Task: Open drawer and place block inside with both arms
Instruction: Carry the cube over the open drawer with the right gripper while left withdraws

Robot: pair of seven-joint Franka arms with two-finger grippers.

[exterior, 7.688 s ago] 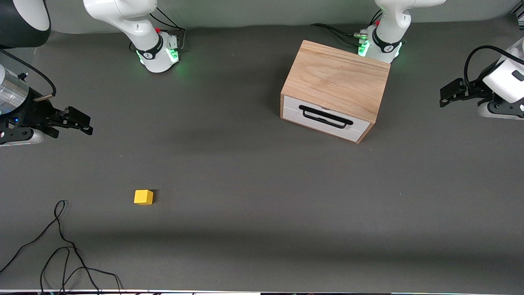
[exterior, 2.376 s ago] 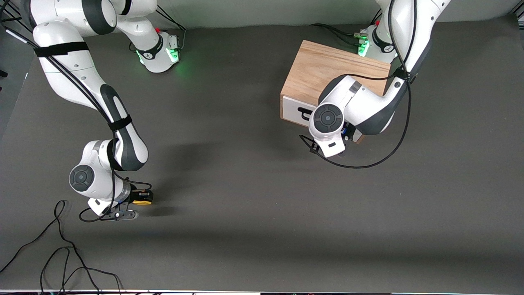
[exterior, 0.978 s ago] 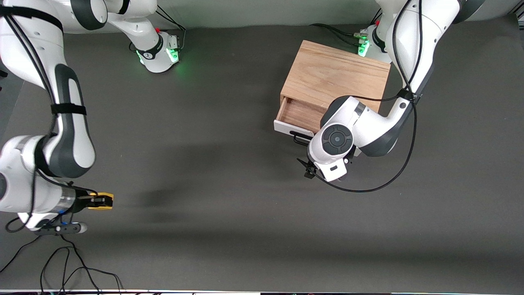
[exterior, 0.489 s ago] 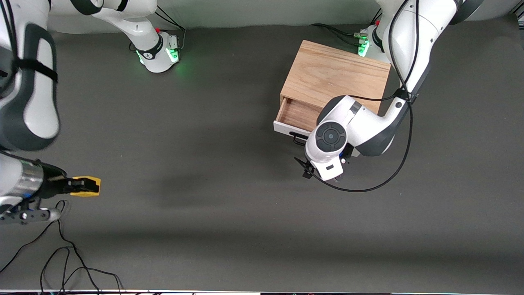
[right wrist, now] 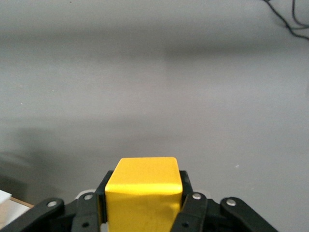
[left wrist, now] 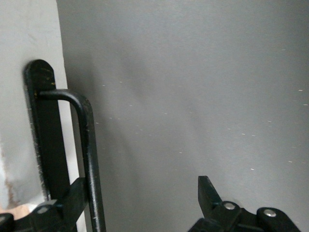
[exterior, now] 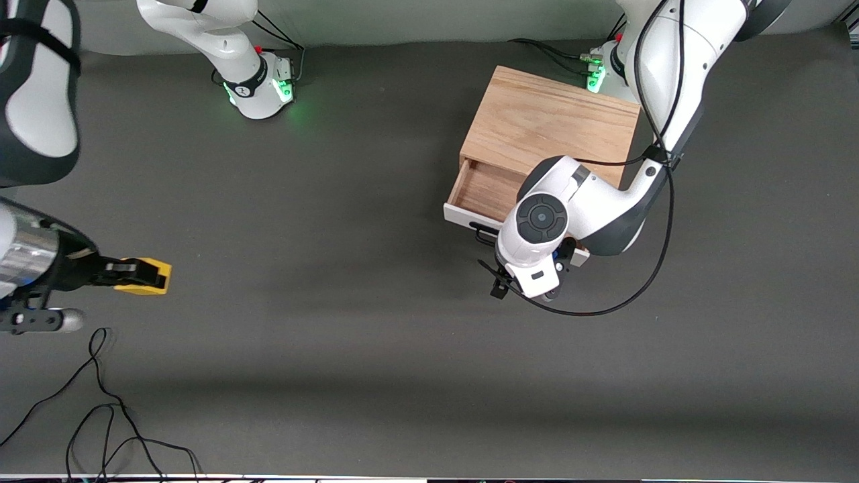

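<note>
Pinching block (right wrist: 143, 193), right pincer (exterior: 137, 276) over table; left pincer (left wrist: 145, 205) spread around drawer (exterior: 480, 191) handle (left wrist: 87, 159)

Yellow block (exterior: 142, 276) held aloft, white-fronted drawer (exterior: 478, 194) partly open, wood interior showing

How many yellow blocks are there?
1. The yellow block is clamped in the right pincer, up over the right arm's end of the table. None shows in the visible part of the open drawer; the left arm hides the rest.
</note>
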